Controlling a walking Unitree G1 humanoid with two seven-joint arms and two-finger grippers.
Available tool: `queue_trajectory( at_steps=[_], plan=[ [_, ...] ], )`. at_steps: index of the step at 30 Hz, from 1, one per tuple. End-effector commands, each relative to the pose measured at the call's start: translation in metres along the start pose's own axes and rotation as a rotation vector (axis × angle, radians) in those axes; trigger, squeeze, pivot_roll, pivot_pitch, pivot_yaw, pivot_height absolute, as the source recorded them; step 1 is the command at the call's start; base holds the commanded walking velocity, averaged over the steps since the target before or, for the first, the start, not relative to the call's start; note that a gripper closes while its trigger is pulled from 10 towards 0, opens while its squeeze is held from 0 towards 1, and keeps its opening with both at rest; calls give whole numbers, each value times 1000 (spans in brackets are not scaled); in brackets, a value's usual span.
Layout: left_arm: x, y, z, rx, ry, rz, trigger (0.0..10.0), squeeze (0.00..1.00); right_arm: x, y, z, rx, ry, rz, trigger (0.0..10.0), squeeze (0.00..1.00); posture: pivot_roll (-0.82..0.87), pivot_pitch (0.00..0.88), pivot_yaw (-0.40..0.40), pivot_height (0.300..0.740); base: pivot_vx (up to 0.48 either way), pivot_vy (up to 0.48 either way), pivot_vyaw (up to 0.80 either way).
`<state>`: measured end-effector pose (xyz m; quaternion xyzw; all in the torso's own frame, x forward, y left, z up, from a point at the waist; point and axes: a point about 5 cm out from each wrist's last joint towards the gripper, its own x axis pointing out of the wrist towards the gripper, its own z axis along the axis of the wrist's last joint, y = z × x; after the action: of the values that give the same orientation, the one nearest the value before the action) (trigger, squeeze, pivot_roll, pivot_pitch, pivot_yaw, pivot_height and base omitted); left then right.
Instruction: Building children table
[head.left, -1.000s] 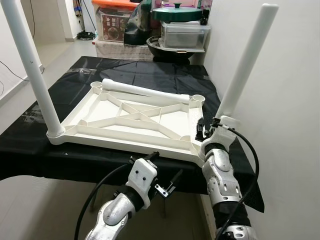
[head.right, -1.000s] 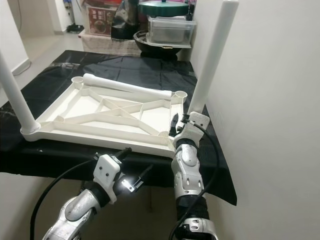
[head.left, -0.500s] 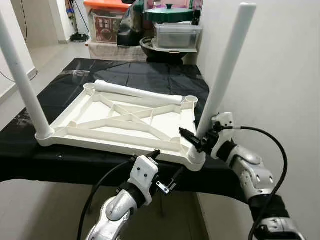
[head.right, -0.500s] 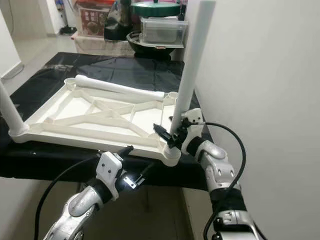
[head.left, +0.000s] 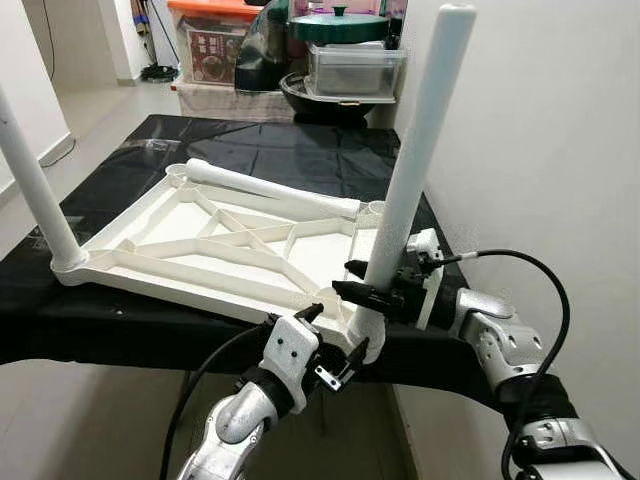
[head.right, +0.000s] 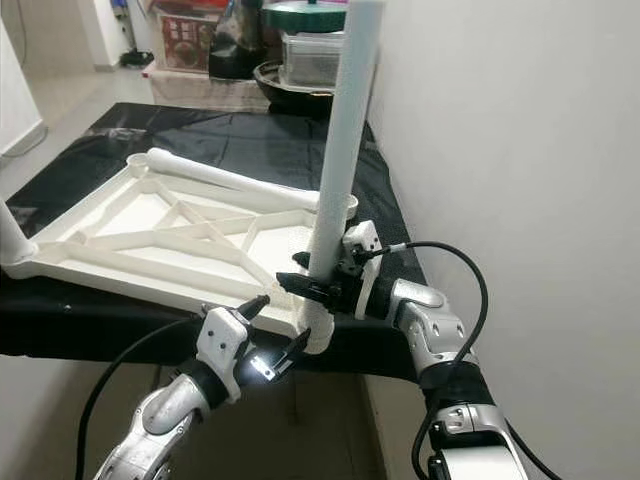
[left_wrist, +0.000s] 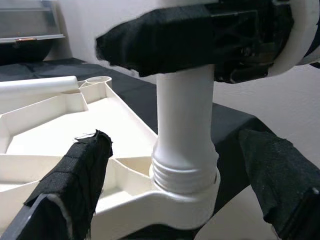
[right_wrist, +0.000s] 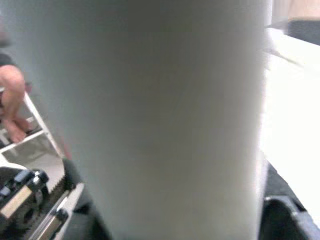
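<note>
A white table top (head.left: 170, 275) lies upside down on a black-covered table (head.left: 290, 140). One white leg (head.left: 30, 170) stands in its near left corner. Another leg (head.left: 425, 130) stands screwed into the near right corner socket (left_wrist: 185, 200), which overhangs the table's front edge. A third leg (head.left: 270, 190) lies loose along the far rim. My right gripper (head.left: 362, 285) comes in from the right and is shut on the near right leg just above its base. My left gripper (head.left: 332, 338) is open just below that corner, one finger (left_wrist: 75, 185) on each side of the socket.
A white wall (head.left: 540, 150) runs close along the table's right side. At the back stand a clear box (head.left: 355, 70) under a green-lidded pot and an orange-lidded storage bin (head.left: 220, 45). Open floor (head.left: 100, 100) lies to the left.
My right arm swung out to the right and its gripper closed around the near right leg. The table top's near right corner shifted left and past the table edge. My left gripper barely moved.
</note>
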<state>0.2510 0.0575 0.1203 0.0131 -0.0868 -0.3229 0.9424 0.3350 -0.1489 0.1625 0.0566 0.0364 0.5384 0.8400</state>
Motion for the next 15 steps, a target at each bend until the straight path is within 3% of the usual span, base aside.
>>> queue_trajectory(
  at_steps=[1, 6, 7, 9, 10, 11, 12, 14, 15],
  plan=[
    [2, -2, -2, 5, 2, -17, 10000, 0, 5, 2, -7, 33, 7, 23, 0, 0, 97, 0, -75, 740, 0, 0, 0],
    [1, -1, -7, -3, 13, -18, 10000, 0, 7, 0, -15, 0, 10, -74, 0, 0, 89, 0, -69, 740, 0, 0, 0],
    [1, -1, -8, -5, 16, -18, 10000, 0, 9, -5, -16, -10, 1, -166, 0, 0, 87, 0, -69, 740, 0, 0, 0],
    [1, -1, -8, -5, 16, -18, 10000, 0, 9, -5, -16, -10, 1, -166, 0, 0, 87, 0, -69, 740, 0, 0, 0],
    [1, -1, -9, -6, 17, -18, 10000, 0, 8, -14, -15, -22, -14, -301, 0, 0, 88, 0, -69, 740, 0, 0, 0],
    [1, -1, -10, -8, 19, -16, 10000, 0, 4, -27, -11, -16, -57, -525, 0, 0, 85, 0, -70, 740, 0, 0, 0],
    [1, -1, -10, -8, 19, -16, 10000, 0, 4, -27, -11, -16, -57, -525, 0, 0, 85, 0, -70, 740, 0, 0, 0],
    [1, -1, -11, -11, 20, -14, 10000, 0, -13, -46, -8, 33, -122, -958, 0, 0, 82, 0, -67, 740, 0, 0, 0],
    [2, -1, -11, -11, 19, -14, 10000, 0, -21, -50, -9, 58, -141, -1095, 0, 0, 82, 0, -66, 740, 0, 0, 0]
  ],
)
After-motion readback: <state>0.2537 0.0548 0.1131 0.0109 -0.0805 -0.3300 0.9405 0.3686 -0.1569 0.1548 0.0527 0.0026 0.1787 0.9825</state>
